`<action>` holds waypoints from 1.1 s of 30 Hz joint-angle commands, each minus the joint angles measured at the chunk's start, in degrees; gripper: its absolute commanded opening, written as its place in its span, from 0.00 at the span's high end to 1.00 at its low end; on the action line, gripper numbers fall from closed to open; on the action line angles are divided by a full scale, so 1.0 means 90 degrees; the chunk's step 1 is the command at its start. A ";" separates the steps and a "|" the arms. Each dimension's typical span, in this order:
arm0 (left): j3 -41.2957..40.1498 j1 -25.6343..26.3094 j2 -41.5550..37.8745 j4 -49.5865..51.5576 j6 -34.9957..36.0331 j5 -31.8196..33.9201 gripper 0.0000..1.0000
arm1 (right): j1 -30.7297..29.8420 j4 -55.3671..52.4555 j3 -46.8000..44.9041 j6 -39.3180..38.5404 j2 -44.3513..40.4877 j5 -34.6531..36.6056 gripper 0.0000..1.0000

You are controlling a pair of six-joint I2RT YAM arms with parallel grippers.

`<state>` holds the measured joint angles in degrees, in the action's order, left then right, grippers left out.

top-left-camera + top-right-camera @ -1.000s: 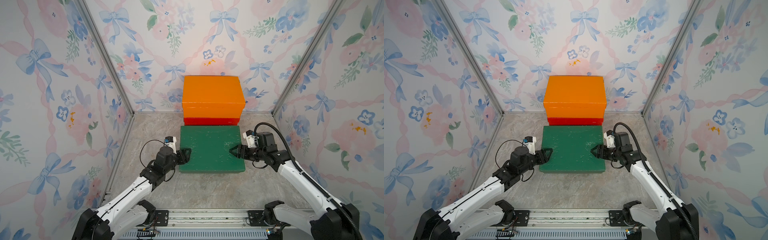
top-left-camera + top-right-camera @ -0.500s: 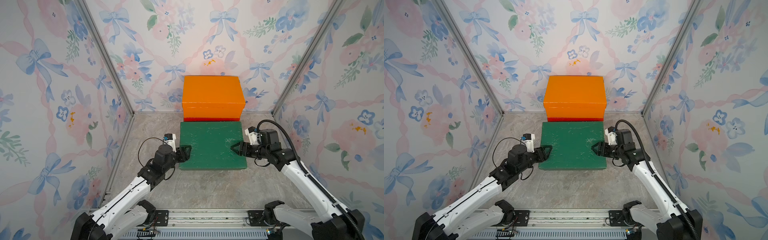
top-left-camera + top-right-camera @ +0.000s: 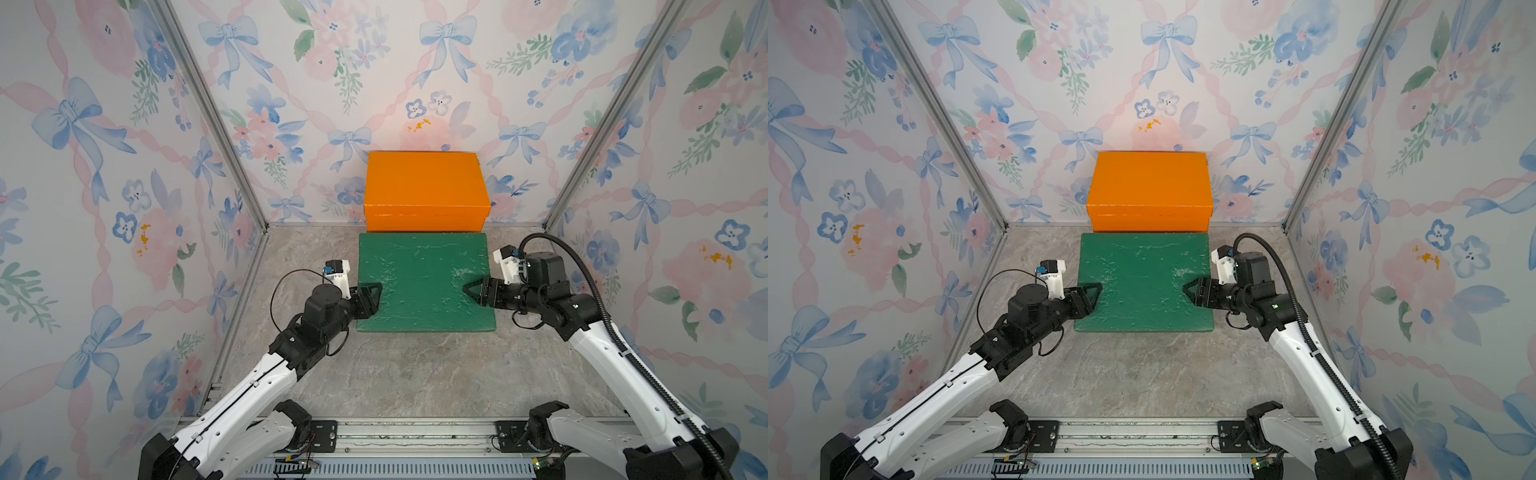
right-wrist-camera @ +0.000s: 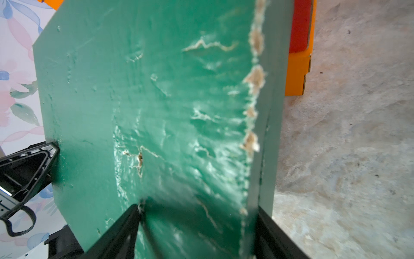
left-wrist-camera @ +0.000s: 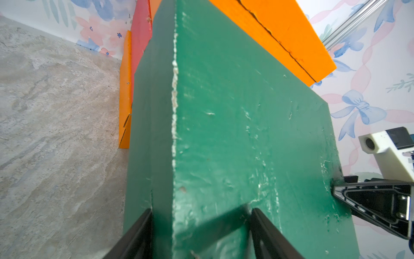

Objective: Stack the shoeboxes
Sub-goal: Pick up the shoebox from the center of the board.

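Up front, green shoebox (image 3: 424,282), lidded.

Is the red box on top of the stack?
No, the orange box tops the stack; the red box sits directly beneath it in the left wrist view.

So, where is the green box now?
In both top views the green box is in the middle, just in front of the orange box at the back wall, gripped by the left tool and right tool.

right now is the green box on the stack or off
Off. The green box is in front of the stacked boxes, not on them; the top orange box has nothing on it.
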<state>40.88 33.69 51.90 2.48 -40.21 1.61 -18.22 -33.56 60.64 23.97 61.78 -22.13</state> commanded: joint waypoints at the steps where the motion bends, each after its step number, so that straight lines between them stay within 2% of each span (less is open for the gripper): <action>1: 0.0395 0.0388 -0.0035 -0.0588 0.0149 -0.1090 0.33 | -0.0476 0.0114 0.0319 -0.0153 -0.0072 -0.1030 0.25; 33: 0.1511 0.0657 0.0171 -0.0353 0.0382 -0.0997 0.33 | -0.0532 -0.0090 0.1520 -0.0163 -0.0001 -0.1032 0.24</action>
<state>51.90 35.73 52.12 5.41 -37.36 5.37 -18.39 -36.51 72.14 22.68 61.45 -20.47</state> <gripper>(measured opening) 0.668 0.756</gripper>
